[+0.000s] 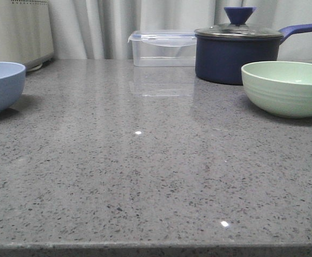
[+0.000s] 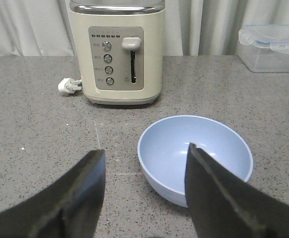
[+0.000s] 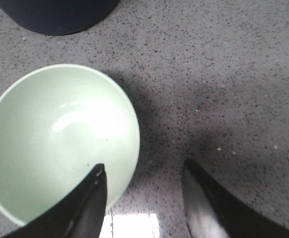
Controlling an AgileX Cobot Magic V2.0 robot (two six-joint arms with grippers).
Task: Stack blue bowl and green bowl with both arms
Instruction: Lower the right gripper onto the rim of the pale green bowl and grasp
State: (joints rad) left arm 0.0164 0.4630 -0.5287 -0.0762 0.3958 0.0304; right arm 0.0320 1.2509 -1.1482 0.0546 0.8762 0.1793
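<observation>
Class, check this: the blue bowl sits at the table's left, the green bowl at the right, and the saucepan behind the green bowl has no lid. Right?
Not quite. The saucepan has a lid, as the front view shows. The blue bowl and green bowl are placed as stated.

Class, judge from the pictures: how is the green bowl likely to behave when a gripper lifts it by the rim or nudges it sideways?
The green bowl looks rigid, so it should probably hold its shape. Its smooth, slightly glossy wall may offer less grip. Empty inside, it seems light, and on the glossy countertop would likely slide rather than tip.
</observation>
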